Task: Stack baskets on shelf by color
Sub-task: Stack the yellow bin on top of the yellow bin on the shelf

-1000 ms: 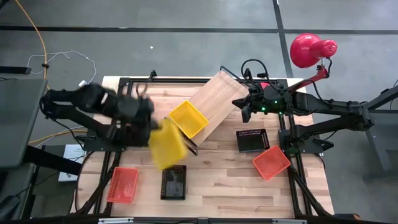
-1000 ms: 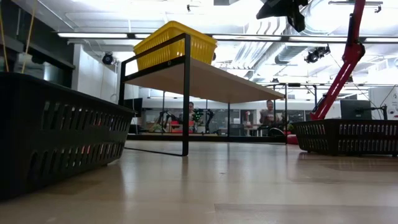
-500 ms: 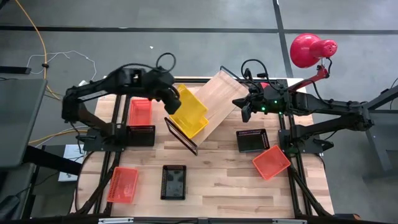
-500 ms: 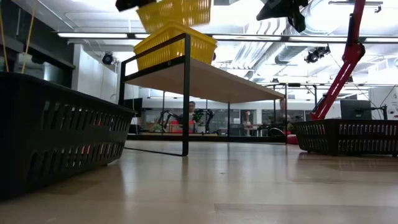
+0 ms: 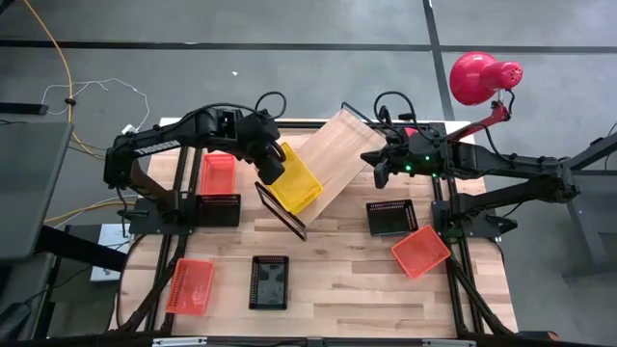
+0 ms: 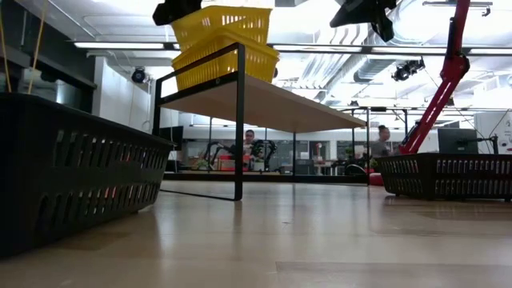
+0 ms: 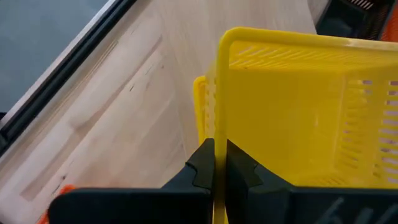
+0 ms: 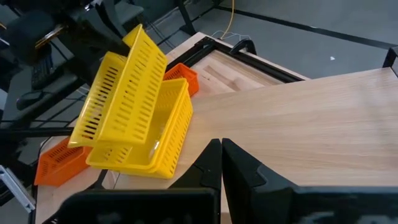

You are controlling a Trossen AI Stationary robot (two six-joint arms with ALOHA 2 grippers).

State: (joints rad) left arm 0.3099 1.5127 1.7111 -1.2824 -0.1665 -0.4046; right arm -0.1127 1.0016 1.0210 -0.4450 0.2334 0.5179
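One yellow basket point(image 5: 301, 183) sits by its bottom on the left end of the light-wood shelf point(image 5: 337, 154). My left gripper point(image 5: 271, 159) is shut on a second yellow basket point(image 8: 118, 93), which is tilted steeply above the first point(image 8: 158, 140). In the low view the held basket point(image 6: 220, 20) sits over the lower one point(image 6: 232, 60) on the shelf point(image 6: 272, 100). My right gripper point(image 5: 380, 172) is shut and hovers over the shelf's right end, touching nothing. My left gripper pinches the rim of one wall of the upper yellow basket point(image 7: 216, 121), with one finger on each side of that wall. The fingers come slanting down from the table's left. The basket is tilted on edge, and its low side dips into the lower yellow basket point(image 7: 200, 102).
An orange basket point(image 5: 217, 172) and a black one point(image 5: 220, 207) lie left of the shelf. Another orange point(image 5: 190, 286) and black basket point(image 5: 269, 281) are near the table's near edge. A black point(image 5: 390, 218) and an orange basket point(image 5: 420, 251) lie at right. A red lamp point(image 5: 482, 77) stands at far right.
My left gripper has carried the yellow basket toward the table's far side, onto the shelf. It has then come down, so the tilted basket now dips into the yellow basket on the shelf.
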